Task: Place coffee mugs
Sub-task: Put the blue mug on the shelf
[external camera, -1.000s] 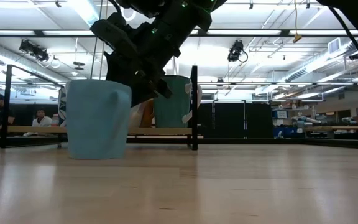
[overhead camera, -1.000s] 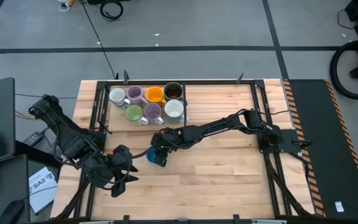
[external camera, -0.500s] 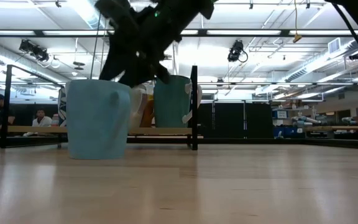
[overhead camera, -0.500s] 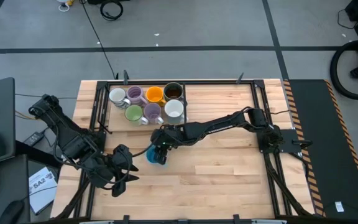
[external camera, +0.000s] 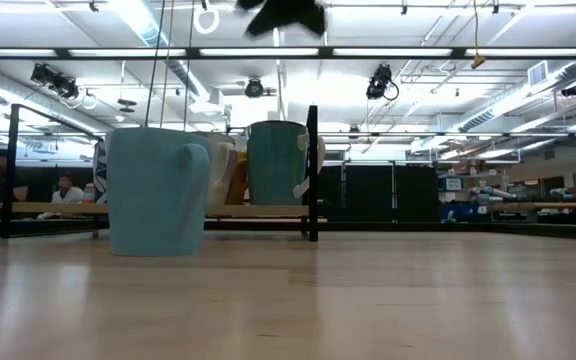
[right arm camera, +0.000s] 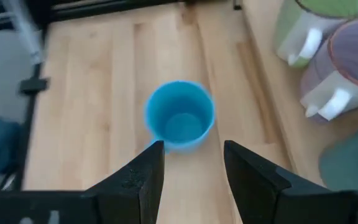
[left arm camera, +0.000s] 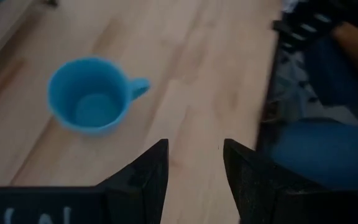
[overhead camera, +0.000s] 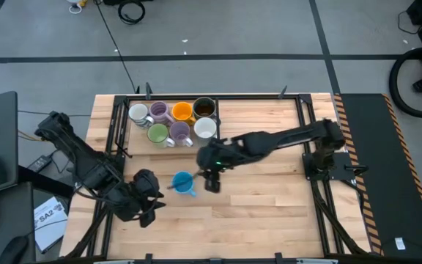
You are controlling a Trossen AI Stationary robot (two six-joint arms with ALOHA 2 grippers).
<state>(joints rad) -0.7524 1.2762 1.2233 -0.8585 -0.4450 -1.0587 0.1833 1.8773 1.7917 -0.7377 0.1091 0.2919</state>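
From table height the right claw [external camera: 283, 12] is mostly cut off by the top edge, a dark blur above the blue mug [external camera: 158, 190]. That mug hides most of the cluster; only the dark grey mug, part of a white mug and an orange sliver show.

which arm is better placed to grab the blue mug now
Probably the left. The blue mug stands alone on the table, its handle pointing right and toward the low camera; the left gripper sits close beside it with fingers open. The right gripper, also open, is just as near.
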